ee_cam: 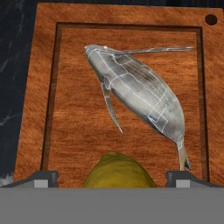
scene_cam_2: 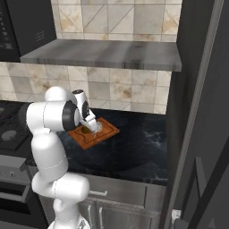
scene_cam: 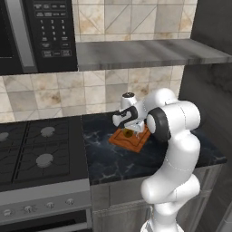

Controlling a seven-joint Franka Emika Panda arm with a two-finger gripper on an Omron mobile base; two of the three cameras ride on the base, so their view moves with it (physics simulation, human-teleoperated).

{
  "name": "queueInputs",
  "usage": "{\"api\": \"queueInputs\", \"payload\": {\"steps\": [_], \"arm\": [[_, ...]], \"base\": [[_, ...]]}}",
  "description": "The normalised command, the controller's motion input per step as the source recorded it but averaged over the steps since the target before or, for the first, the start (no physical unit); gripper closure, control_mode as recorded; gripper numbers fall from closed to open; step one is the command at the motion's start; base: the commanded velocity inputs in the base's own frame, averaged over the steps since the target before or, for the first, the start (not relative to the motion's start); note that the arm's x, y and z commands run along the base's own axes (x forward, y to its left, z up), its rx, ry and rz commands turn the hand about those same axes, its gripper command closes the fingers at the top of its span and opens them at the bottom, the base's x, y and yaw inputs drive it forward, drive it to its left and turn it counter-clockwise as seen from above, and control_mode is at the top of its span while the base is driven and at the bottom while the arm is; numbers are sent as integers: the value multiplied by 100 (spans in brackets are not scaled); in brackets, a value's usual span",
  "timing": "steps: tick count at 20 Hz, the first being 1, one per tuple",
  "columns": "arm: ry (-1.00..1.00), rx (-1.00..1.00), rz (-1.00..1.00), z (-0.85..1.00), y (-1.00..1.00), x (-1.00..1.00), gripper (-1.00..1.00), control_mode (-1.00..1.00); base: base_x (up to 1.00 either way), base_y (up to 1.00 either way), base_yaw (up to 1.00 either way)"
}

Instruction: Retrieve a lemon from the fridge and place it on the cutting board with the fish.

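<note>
Now the fingers [ee_cam: 113, 178] stand wide apart astride the lemon [ee_cam: 119, 170], which lies on the cutting board [ee_cam: 41, 87] beside the fish [ee_cam: 135, 94]; lifting crookedly could nudge the round fruit off onto the counter [scene_cam: 113, 158].

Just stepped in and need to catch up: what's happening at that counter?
The white robot arm is reaching down over the cutting board on the dark counter beside the stove. A fish lies on the board, and the lemon sits on the board too, right between the tips of the claw. In the hand view the tips stand wide, on either side of the lemon and apart from it, so the lemon looks released.
</note>
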Motion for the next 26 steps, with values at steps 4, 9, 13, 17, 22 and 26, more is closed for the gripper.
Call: {"api": "queueInputs", "payload": {"steps": [4, 9, 13, 17, 22, 26], "arm": [[0, 0, 0, 0, 0, 0, -100, -100], [1, 0, -1, 6, 0, -7, -100, -100], [1, 0, -1, 15, -3, -22, -100, -100], [0, 0, -1, 11, -4, -16, -100, -100], [0, 0, -1, 20, 0, -37, -100, -100], [-1, 0, 0, 45, 0, -69, -100, -100]], "base": [[0, 0, 0], [0, 0, 0], [0, 0, 0], [0, 0, 0], [0, 0, 0], [0, 0, 0]]}}
